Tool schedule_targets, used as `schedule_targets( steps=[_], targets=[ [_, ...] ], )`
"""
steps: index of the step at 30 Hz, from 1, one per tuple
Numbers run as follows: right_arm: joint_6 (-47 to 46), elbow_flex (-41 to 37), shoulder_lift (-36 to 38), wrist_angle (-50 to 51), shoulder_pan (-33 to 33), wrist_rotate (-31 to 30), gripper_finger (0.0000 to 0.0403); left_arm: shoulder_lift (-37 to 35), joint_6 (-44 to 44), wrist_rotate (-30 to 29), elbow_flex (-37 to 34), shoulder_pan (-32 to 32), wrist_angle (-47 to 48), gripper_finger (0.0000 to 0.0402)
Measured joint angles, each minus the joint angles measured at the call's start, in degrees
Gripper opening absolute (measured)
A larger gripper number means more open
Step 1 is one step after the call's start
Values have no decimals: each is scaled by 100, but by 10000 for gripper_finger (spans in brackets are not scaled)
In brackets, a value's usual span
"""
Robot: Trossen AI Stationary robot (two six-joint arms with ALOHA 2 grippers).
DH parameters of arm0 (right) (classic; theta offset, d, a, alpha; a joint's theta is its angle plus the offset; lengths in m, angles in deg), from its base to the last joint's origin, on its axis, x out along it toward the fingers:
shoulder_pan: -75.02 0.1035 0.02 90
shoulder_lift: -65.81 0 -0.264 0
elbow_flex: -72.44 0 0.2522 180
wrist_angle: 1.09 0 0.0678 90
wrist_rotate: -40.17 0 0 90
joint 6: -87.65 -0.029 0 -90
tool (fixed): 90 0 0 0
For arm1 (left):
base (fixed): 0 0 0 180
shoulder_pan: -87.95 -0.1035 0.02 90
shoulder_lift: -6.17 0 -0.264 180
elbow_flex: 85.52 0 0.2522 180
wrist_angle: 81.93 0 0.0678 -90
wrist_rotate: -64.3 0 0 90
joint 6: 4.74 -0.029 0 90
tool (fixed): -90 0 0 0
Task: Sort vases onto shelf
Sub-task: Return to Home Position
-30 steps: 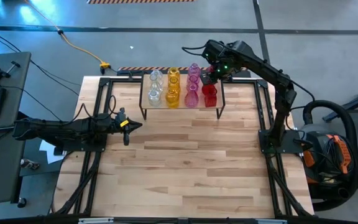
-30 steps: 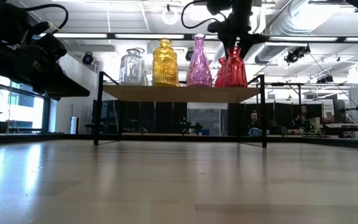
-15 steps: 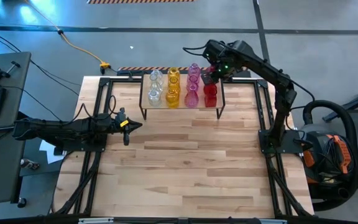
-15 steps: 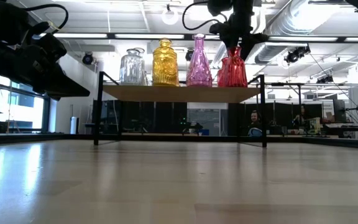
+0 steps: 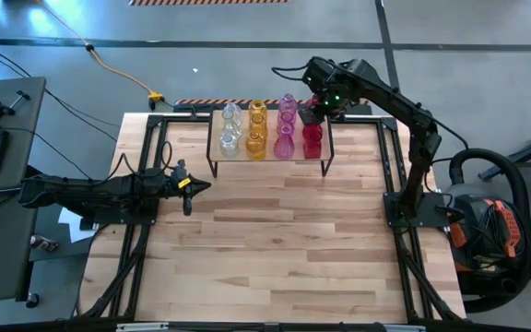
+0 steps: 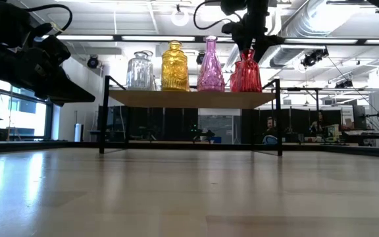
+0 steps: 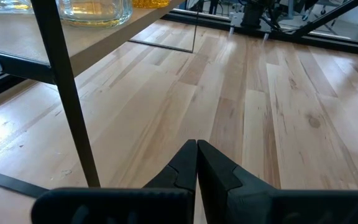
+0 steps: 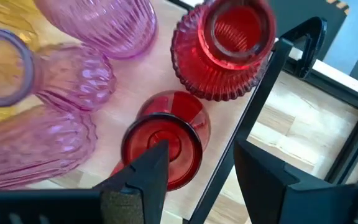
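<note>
Shelf [image 5: 240,156]: at the upper centre of the worktop [image 5: 265,240] in the high view, with a light top on thin black legs. Contents, left to right in that view: clear vases [image 5: 230,129], amber vases [image 5: 257,129], pink vases [image 5: 286,127], red vases [image 5: 312,140]. Each colour forms its own row running front to back, and all stand upright. Right hand [image 5: 308,114]: over the rear of the red row at the shelf's right end. In the low view it sits upper centre-right, just above the neck of a red vase [image 6: 245,74]. Its wrist camera shows the two fingers [image 8: 142,177] set wide apart with nothing clasped between them. One finger overlaps the mouth of the nearer red vase [image 8: 166,127], though contact with the glass cannot be told. The gap between the fingers lies over the shelf's edge and black frame. A second red vase [image 8: 225,50] stands just beside the first, with pink vases next to both. Left hand [image 5: 195,186]: centre left of the high view, above the worktop's left side, close to the shelf's front left leg. Its fingers [image 7: 182,168] are pressed together with the tips meeting, and it holds nothing. Its wrist view looks past a black shelf leg [image 7: 67,93] to the base of a clear vase [image 7: 95,9] on the shelf top.
</note>
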Motion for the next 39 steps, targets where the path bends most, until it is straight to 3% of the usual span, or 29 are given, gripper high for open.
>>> schedule_targets(
  steps=[9,18,39],
  targets=[
    [26,3,285,-109,2,51,161,0,-1,0,-1,1,0,3],
    [926,2,1117,-387,74,538,161,0,1,-1,-1,2,1,3],
    [2500,-4,2850,-788,955,129,161,0,1,0,-1,2,1,3]
  ],
)
